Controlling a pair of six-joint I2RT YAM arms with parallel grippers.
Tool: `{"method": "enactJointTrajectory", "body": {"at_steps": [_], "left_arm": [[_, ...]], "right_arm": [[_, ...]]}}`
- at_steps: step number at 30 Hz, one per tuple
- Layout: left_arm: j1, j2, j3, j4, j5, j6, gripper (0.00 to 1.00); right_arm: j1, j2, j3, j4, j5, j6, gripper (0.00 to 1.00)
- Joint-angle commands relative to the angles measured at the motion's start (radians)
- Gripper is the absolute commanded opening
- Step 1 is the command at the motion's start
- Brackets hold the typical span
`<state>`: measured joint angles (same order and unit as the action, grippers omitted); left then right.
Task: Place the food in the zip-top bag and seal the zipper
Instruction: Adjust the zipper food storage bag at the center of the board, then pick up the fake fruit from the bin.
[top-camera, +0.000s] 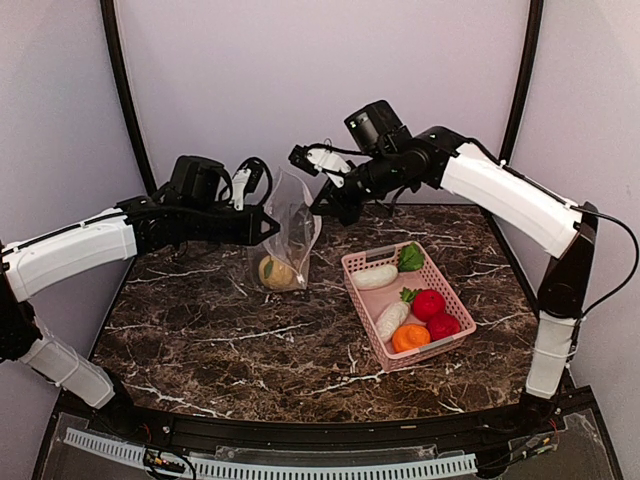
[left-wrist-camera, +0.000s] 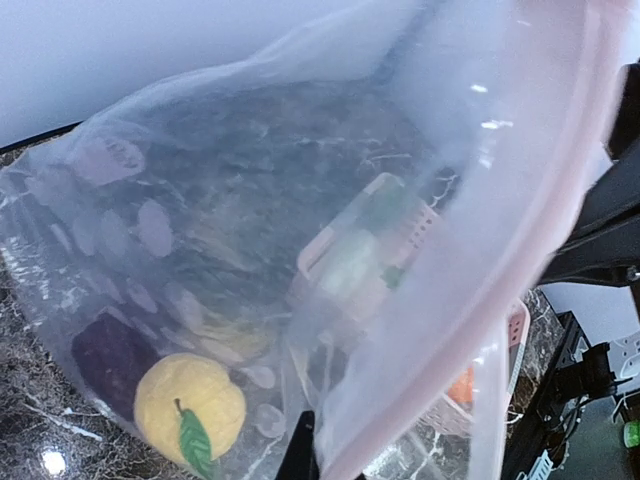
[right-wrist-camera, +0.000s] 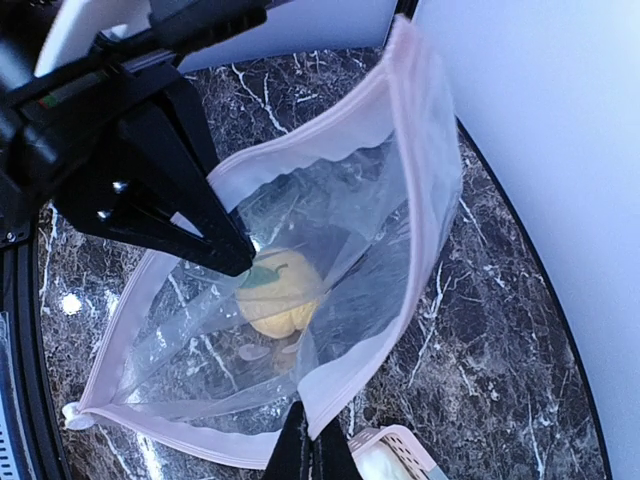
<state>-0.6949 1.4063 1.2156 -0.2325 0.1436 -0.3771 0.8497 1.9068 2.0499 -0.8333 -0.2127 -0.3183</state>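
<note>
The clear zip-top bag (top-camera: 292, 232) stands upright on the marble table with its mouth held apart. My left gripper (top-camera: 268, 226) is shut on its left rim, and my right gripper (right-wrist-camera: 312, 452) is shut on the opposite rim, on the pale pink zipper (right-wrist-camera: 331, 388). A yellow-peach ball (right-wrist-camera: 280, 295) lies at the bottom of the bag. Beside it, in the left wrist view, is a dark shadow. The other food sits in the pink basket (top-camera: 360, 310): two white radishes (top-camera: 375, 277), two red balls (top-camera: 429, 303), an orange (top-camera: 410, 337) and a green leafy piece (top-camera: 410, 258).
The basket stands just right of the bag, under my right arm (top-camera: 500, 190). Grey walls close the back and sides. The table's near edge runs in front of the arm bases.
</note>
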Motion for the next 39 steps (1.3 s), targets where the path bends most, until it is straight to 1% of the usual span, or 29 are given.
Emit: {"method": "enactJointTrajectory", "body": {"at_steps": [1, 4, 6, 10, 13, 15, 18, 19, 21, 22, 23, 26, 28, 30, 32, 36, 39], "left_arm": [[0.027, -0.028, -0.012, 0.0, -0.051, 0.02, 0.01], [0.033, -0.051, -0.018, 0.01, -0.054, 0.03, 0.01], [0.036, -0.074, -0.026, 0.027, -0.047, 0.037, 0.01], [0.038, -0.155, -0.078, 0.117, -0.031, 0.059, 0.01], [0.04, -0.206, -0.112, 0.168, -0.038, 0.074, 0.01], [0.042, -0.204, -0.111, 0.16, -0.045, 0.076, 0.01], [0.044, -0.178, -0.09, 0.133, -0.047, 0.069, 0.01], [0.044, -0.164, -0.087, 0.121, -0.044, 0.061, 0.01], [0.044, -0.144, -0.081, 0.113, -0.038, 0.054, 0.01], [0.044, -0.139, -0.081, 0.11, -0.036, 0.051, 0.01], [0.044, -0.129, -0.08, 0.109, -0.031, 0.046, 0.01], [0.044, -0.11, -0.074, 0.098, -0.027, 0.039, 0.01], [0.045, -0.101, -0.073, 0.094, -0.027, 0.036, 0.01], [0.045, -0.091, -0.072, 0.093, -0.028, 0.033, 0.01], [0.045, -0.087, -0.069, 0.09, -0.025, 0.032, 0.01], [0.045, -0.078, -0.07, 0.091, -0.016, 0.029, 0.01], [0.045, -0.068, -0.067, 0.088, -0.006, 0.026, 0.01]], "right_arm": [[-0.007, -0.022, -0.005, 0.012, 0.026, -0.004, 0.0], [-0.008, 0.002, -0.025, 0.01, 0.04, -0.006, 0.0], [-0.009, 0.015, -0.016, 0.01, 0.09, -0.009, 0.0], [-0.018, 0.022, 0.005, 0.012, 0.149, -0.013, 0.0], [-0.018, 0.014, 0.005, 0.012, 0.138, -0.016, 0.0], [-0.019, 0.006, 0.006, 0.011, 0.112, -0.022, 0.01], [-0.018, -0.01, 0.005, 0.004, 0.058, -0.036, 0.06], [-0.018, -0.016, 0.003, 0.003, 0.042, -0.038, 0.12], [-0.019, -0.031, -0.006, -0.003, 0.02, -0.042, 0.41], [-0.019, -0.046, -0.02, -0.01, 0.004, -0.059, 0.51], [-0.02, -0.06, -0.04, -0.015, -0.011, -0.072, 0.55], [-0.025, -0.13, -0.145, -0.011, -0.049, -0.13, 0.62], [-0.041, -0.18, -0.229, 0.005, -0.065, -0.162, 0.64], [-0.078, -0.237, -0.357, 0.035, -0.072, -0.196, 0.64], [-0.147, -0.294, -0.482, 0.078, -0.096, -0.207, 0.64], [-0.306, -0.396, -0.675, 0.114, -0.197, -0.215, 0.64], [-0.356, -0.477, -0.807, 0.139, -0.168, -0.258, 0.61]]}}
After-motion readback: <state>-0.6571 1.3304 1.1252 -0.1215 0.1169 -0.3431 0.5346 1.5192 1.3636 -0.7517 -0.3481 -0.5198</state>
